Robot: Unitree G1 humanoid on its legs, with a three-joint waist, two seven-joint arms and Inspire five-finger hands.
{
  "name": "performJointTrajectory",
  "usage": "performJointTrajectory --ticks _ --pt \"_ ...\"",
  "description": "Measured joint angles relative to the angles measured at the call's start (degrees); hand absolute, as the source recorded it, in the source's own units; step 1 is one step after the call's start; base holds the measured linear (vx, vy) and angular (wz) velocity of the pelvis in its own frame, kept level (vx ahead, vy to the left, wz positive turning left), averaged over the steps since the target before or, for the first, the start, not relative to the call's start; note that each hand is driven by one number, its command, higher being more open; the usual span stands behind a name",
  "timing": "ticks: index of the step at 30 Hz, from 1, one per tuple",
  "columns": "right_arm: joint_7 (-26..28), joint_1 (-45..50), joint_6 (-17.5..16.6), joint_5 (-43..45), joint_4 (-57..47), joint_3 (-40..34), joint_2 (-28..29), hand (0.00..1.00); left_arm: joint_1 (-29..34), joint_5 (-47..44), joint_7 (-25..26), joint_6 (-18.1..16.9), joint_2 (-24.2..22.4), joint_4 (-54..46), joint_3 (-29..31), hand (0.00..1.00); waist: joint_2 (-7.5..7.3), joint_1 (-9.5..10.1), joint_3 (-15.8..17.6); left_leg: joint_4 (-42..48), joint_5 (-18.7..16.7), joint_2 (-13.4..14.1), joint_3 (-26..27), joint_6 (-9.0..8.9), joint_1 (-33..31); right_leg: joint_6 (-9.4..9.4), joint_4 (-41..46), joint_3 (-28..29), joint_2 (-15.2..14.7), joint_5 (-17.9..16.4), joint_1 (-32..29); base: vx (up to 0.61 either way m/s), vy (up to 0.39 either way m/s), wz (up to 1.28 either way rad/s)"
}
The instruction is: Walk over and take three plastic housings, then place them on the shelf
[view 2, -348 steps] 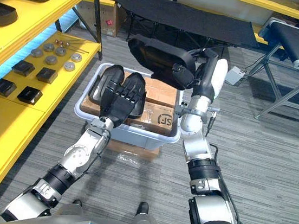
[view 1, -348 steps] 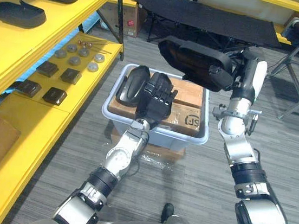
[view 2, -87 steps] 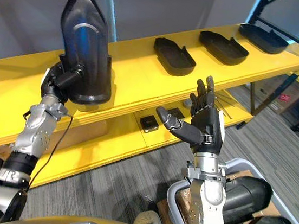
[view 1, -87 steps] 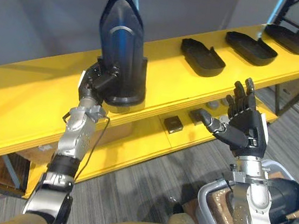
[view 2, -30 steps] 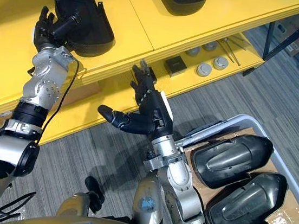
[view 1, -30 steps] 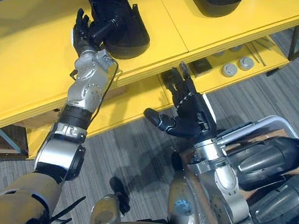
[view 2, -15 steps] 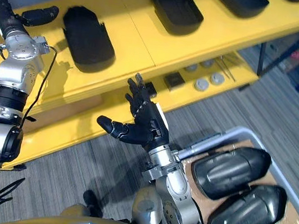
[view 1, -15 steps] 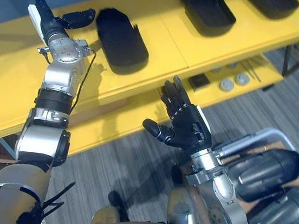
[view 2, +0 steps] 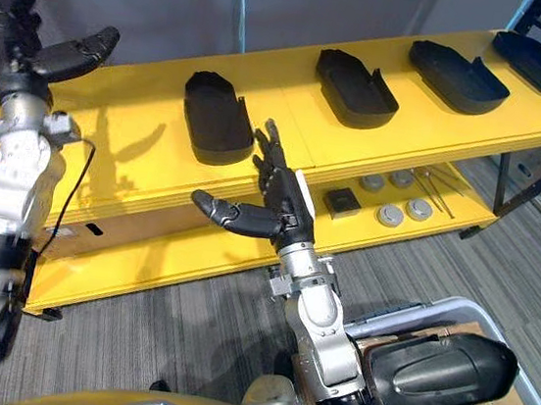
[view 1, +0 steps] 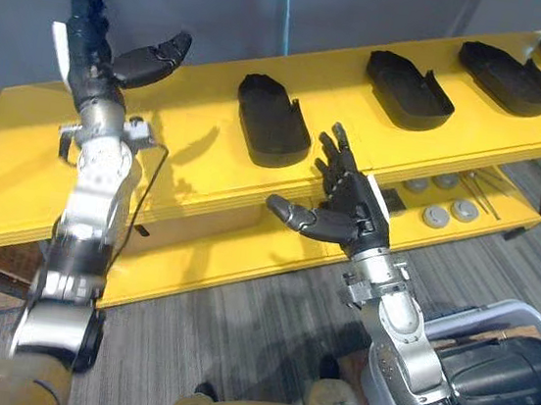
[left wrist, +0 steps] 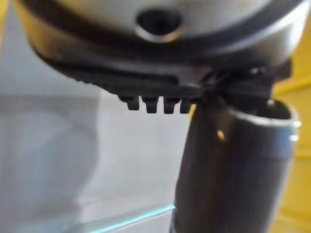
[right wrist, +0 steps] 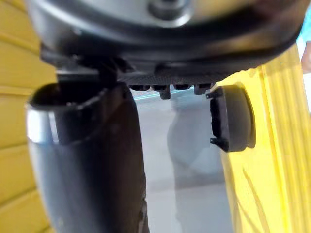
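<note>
Left eye view: four black, shallow, boat-shaped plastic housings (view 1: 408, 86) lie in a row on the glossy yellow shelf (view 1: 188, 153). The left hand (view 1: 92, 67) is raised at the shelf's left end and the right hand (view 1: 353, 213) is before its edge, both empty with fingers apart. Round metal discs (view 1: 437, 215) sit on the lower shelf, and domed housings fill a grey bin (view 2: 435, 310).

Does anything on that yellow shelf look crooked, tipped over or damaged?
Nothing stands out. The housings lie flat in a spaced row on the shelf, and the leftmost housing sits level like the rest. No damage is visible. The left hand and right hand are open and empty.
</note>
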Motion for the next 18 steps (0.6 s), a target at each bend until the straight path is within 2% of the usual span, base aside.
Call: performJointTrajectory --ticks 1,2,4,6,9,10,12,15,18 --pt "-0.4 1.5 0.0 -0.7 0.1 -1.5 0.0 1.0 7.2 1.0 -0.2 -2.9 -3.2 -7.2 1.1 1.0 0.28 0.59 -0.6 0.0 0.0 0.0 -1.2 0.0 0.0 0.05 0.0 -1.3 0.0 -0.3 0.9 0.0 -0.018 0.39" --pt "-0.7 2.3 0.0 -1.0 0.1 -2.2 0.0 1.0 10.8 2.0 -0.6 -4.2 -4.9 -9.8 1.5 1.0 0.34 1.04 -1.0 0.0 0.0 0.0 -1.9 -0.03 0.1 0.15 0.0 -1.9 -0.1 -0.7 1.4 0.0 -0.02 0.43" --pt "-1.4 4.9 0.0 -0.9 1.0 -4.1 0.1 1.0 22.4 4.1 -1.9 -8.0 -10.5 -15.1 2.9 1.0 0.42 3.77 -2.9 -0.3 0.2 0.0 -3.7 -0.26 0.0 0.07 0.0 -3.9 -0.1 -1.5 2.6 -0.03 -0.03 0.44" --pt "-1.5 5.3 0.0 -0.9 2.0 -4.4 0.4 1.0 28.8 3.7 -2.6 -8.9 -13.9 -15.3 4.1 1.0 0.16 5.57 -3.4 -0.6 0.3 0.0 -5.3 -0.19 0.0 0.0 0.2 -5.7 -0.1 -2.5 3.4 -0.07 -0.024 0.43" --pt "-2.3 5.4 -0.1 -0.9 2.2 -4.1 2.5 1.0 33.6 1.4 -3.7 -9.7 -16.9 -15.3 3.9 1.0 -0.52 7.16 -3.7 -2.0 1.3 0.0 -6.4 -0.72 -0.1 -0.31 0.3 -7.1 0.0 -2.9 3.4 -0.08 -0.017 0.26" --pt "-3.9 5.7 -0.2 -1.0 2.2 -3.5 4.5 1.0 35.8 0.4 -5.2 -9.7 -18.0 -15.3 2.5 1.0 -1.32 7.66 -4.2 -3.3 2.1 -0.1 -7.2 -0.91 -0.1 -0.37 0.3 -8.0 -0.1 -2.9 3.3 -0.06 -0.01 0.23" --pt "-5.1 5.8 -0.3 -1.0 2.2 -3.1 5.2 1.0 36.5 -0.9 -6.8 -9.8 -18.1 -15.3 1.1 1.0 -1.92 8.17 -4.4 -3.7 2.4 -0.2 -7.5 -0.88 -0.2 -0.37 0.3 -8.3 -0.1 -2.9 3.3 -0.04 0.0 0.15" --pt "-7.7 6.0 -1.2 -0.4 2.2 -2.7 6.7 1.0 37.7 -3.1 -11.6 -10.6 -18.4 -15.3 -2.1 1.0 -3.12 8.05 -5.2 -4.4 2.9 -0.5 -7.8 -0.69 -0.3 -0.4 0.4 -8.6 -0.4 -2.9 3.0 0.0 0.008 0.05" --pt "-8.9 6.0 -2.0 -0.4 2.4 -2.9 6.7 1.0 37.6 -2.9 -13.3 -10.9 -18.4 -16.1 -2.2 1.0 -3.21 7.82 -5.3 -4.4 3.0 -0.5 -7.9 -0.64 -1.1 -0.6 0.4 -8.8 -0.3 -2.8 2.4 0.02 0.001 0.01"
